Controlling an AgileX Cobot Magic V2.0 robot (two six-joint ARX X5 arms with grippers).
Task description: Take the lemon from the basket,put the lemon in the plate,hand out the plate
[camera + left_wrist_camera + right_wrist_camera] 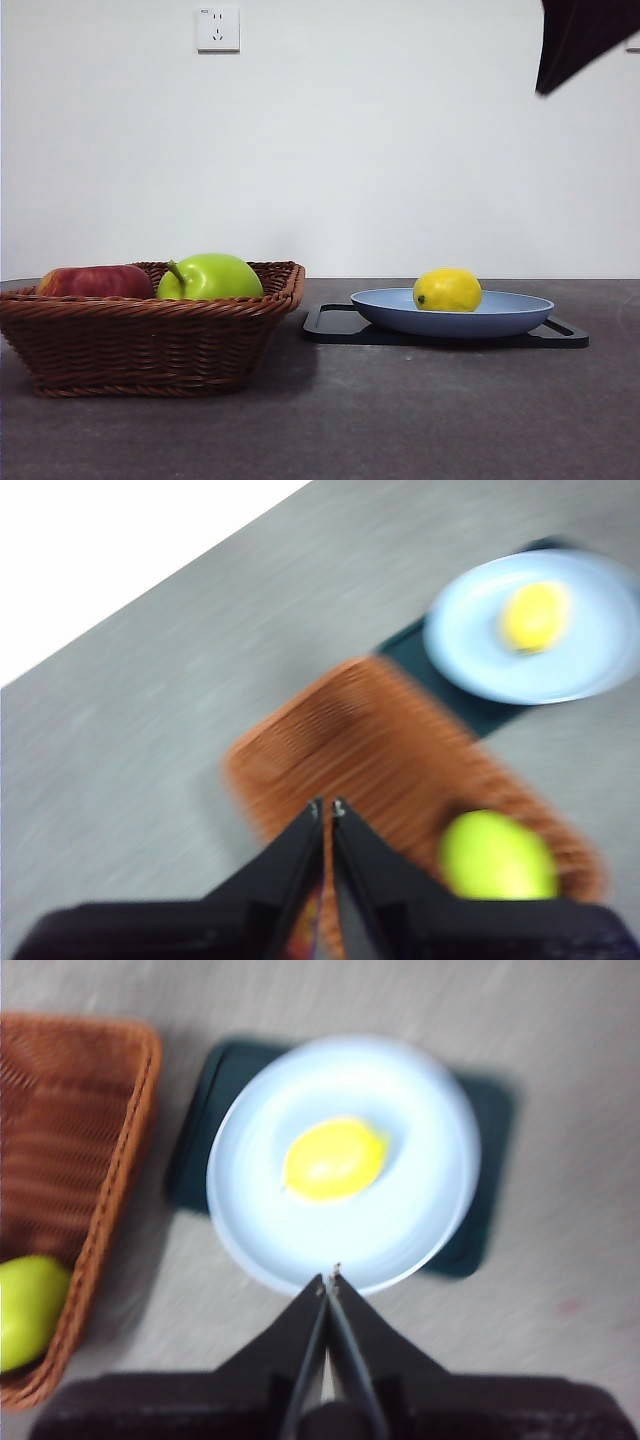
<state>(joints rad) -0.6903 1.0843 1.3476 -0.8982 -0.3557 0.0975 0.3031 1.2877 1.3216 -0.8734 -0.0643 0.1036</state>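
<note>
Lemon (447, 289) bright yellow, oval, on plate (510, 315)

Even, bright light – front view sharp, both wrist views blurred.

A green apple (210, 277) with a brown stem sat beside a red apple (95, 281), the two touching or nearly so (the red one showed only partly above the wicker). A flat black tray (335, 324) lay on the dark grey table (400, 420). On the white wall (400, 150) behind hung a white socket (218, 29).
</note>
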